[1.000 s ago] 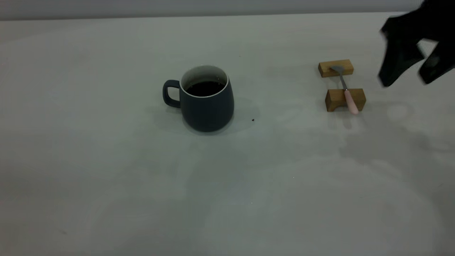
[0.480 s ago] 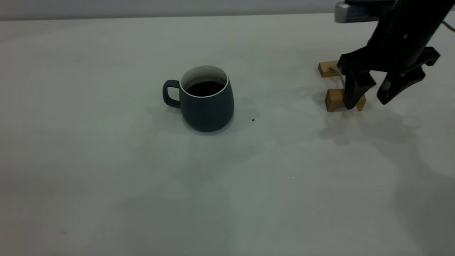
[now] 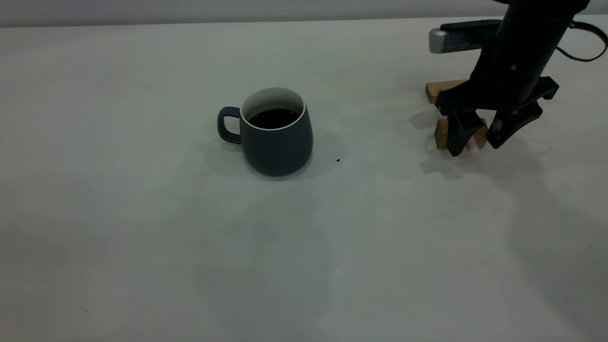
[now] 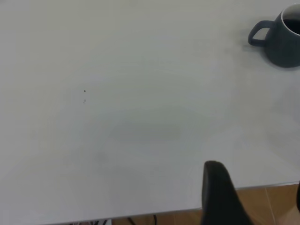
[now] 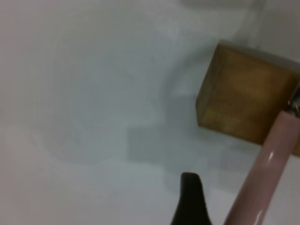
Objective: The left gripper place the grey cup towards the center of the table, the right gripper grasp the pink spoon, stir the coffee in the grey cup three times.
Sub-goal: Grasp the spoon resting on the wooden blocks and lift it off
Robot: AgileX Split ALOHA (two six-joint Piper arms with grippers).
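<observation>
We note the right gripper (image 3: 475,138) spread open, straddling the pink spoon (image 3: 472,147) lying on two wooden blocks (image 3: 441,89), handle end between its fingers, long axis running away from camera; grey cup (image 3: 277,131) sits mid-table

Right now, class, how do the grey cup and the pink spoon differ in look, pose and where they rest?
The grey cup is dark, rounded and bulky; the pink spoon is slim and pale-handled. The cup stands upright directly on the table; the spoon lies propped on a wooden block. The cup stands with nothing near it, while the right gripper straddles the spoon's handle, fingers open. Neither is held.
</observation>
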